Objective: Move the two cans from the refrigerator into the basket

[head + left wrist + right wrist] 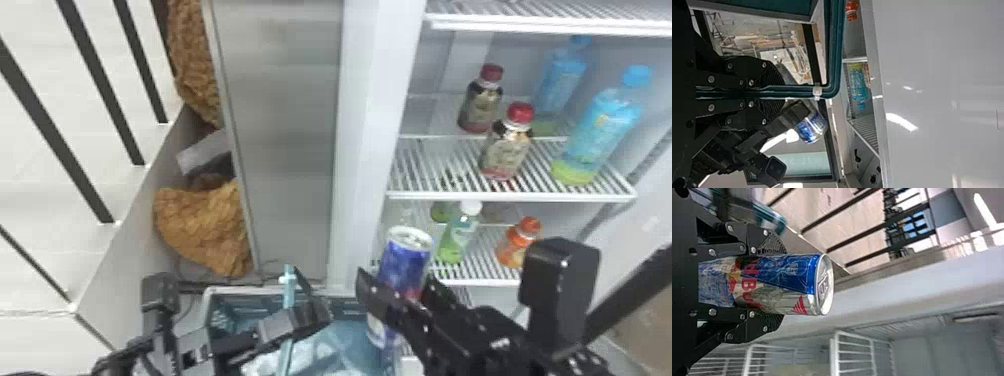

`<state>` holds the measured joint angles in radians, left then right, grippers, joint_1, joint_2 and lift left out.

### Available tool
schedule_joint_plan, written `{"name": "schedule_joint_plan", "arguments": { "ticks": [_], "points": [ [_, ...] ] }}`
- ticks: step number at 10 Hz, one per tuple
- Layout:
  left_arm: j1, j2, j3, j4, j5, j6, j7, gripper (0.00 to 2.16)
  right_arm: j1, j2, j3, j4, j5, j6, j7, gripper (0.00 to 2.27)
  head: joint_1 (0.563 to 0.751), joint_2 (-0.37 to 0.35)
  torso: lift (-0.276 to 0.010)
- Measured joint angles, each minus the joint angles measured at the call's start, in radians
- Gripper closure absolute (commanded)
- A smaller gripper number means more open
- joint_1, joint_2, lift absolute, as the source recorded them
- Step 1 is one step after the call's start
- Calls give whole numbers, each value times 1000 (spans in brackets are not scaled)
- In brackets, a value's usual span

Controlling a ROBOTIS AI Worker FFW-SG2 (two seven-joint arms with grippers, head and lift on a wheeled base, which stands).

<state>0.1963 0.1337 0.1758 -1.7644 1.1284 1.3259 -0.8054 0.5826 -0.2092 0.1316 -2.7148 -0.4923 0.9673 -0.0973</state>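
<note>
Can (406, 262) is at five o'clock in the head view, held around its body between the right arm's fingers (774, 245). Its lid faces up, and both ends project past the grip, probably so that the base enters the basket (250, 290) first. Refrigerator shelf (505, 197) lies at one o'clock from the can; the basket lies toward seven. Whether the can is over the rim cannot be determined. Left arm's fingers (772, 74) are narrow, closed on the basket's handle (793, 92), presumably to steady it for loading.
</note>
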Motion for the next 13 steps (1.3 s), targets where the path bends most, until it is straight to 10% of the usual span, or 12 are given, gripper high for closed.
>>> {"name": "schedule_joint_plan", "arguments": {
  "ticks": [4,8,13],
  "points": [
    [2,0,1,0,0,-1,-1,1191,61,-5,-14,-4,-27,60,28,154,695,-35,-31],
    [5,-2,2,-1,2,-1,-1,1191,89,12,-56,-3,-2,-15,39,104,695,-72,-31],
    [12,-4,6,-1,2,-1,-3,1191,249,41,-171,120,84,-586,131,108,695,-202,-31]
  ]
}}
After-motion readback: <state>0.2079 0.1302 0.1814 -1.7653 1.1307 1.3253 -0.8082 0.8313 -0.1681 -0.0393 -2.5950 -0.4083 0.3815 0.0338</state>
